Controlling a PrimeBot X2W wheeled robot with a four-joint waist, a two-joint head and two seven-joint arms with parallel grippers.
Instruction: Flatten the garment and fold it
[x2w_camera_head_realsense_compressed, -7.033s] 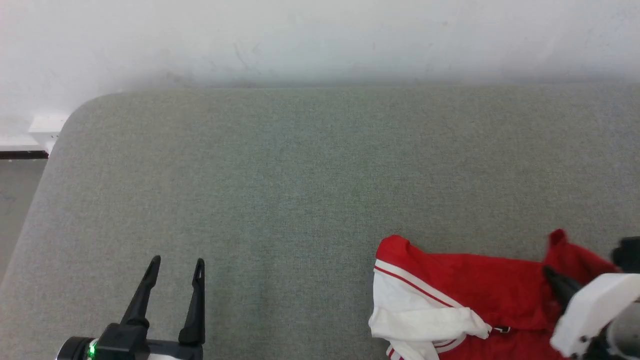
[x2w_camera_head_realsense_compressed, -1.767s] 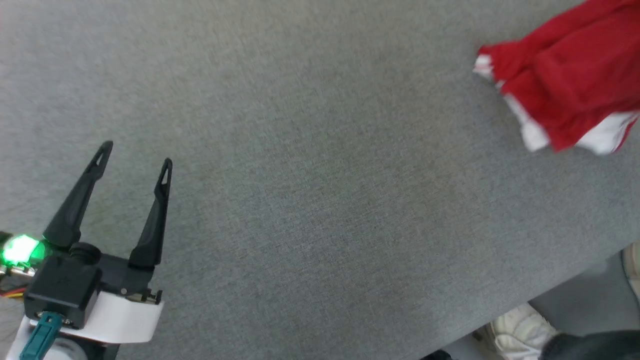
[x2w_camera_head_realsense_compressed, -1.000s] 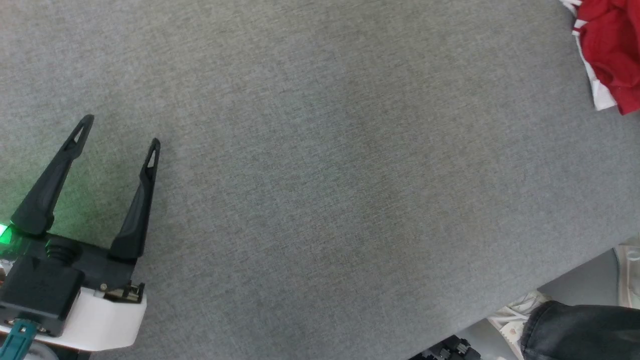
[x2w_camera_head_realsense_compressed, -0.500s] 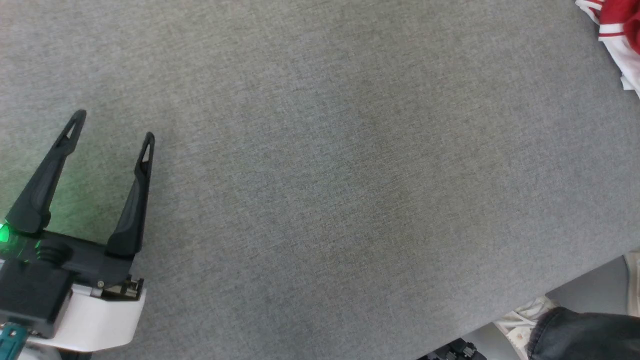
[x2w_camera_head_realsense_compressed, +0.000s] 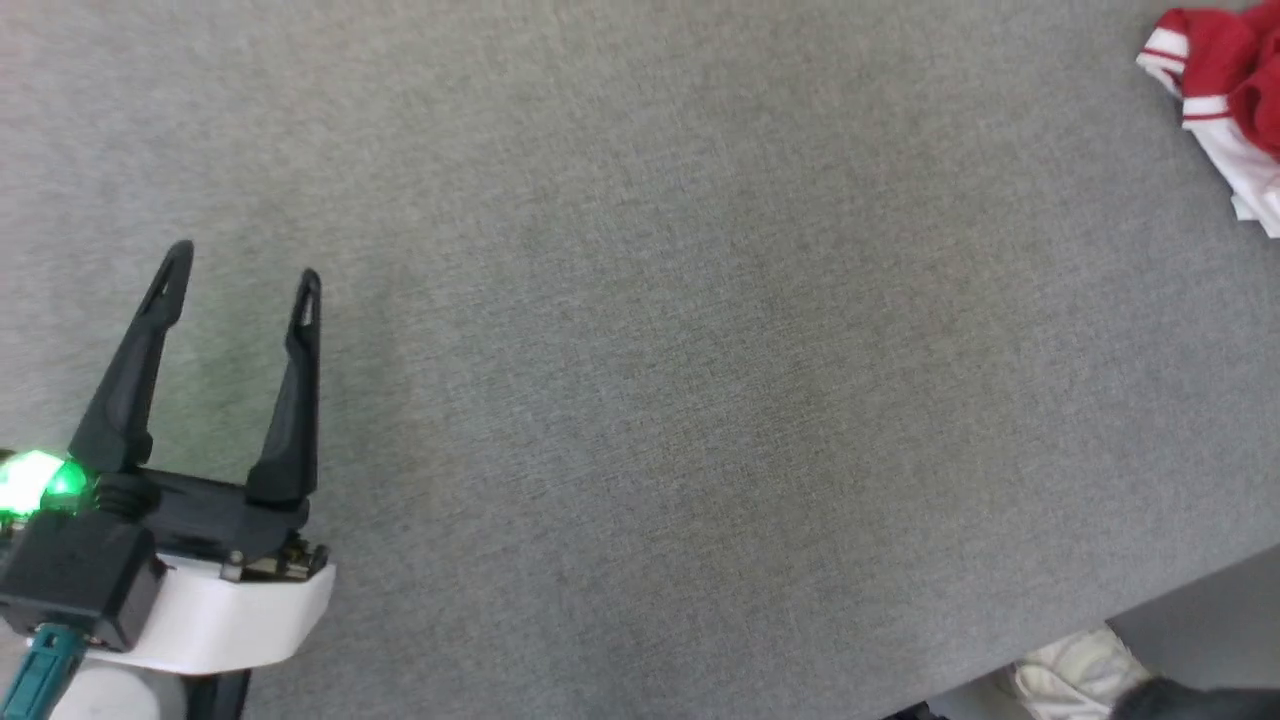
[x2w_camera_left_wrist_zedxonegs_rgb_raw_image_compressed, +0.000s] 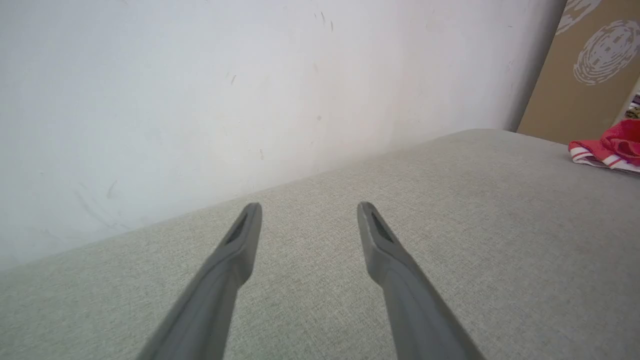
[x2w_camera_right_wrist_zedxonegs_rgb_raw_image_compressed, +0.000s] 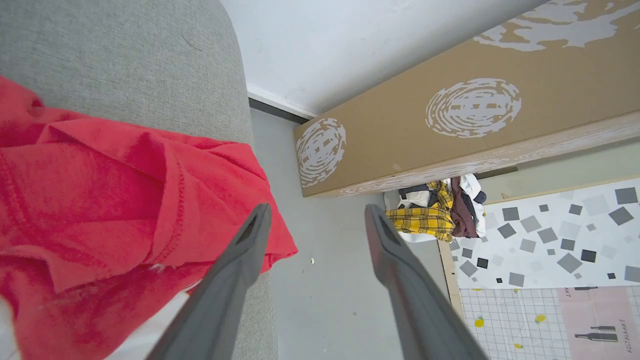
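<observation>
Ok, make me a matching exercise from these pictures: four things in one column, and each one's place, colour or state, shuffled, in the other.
Column one
1. garment
2. left end effector
3. cardboard box
4. yellow plaid cloth

Column two
A. on the floor beside the box
B. open, over the bare grey surface
C. crumpled at the grey surface's edge
D. brown with white round prints

Pairs: 1-C, 2-B, 3-D, 4-A
</observation>
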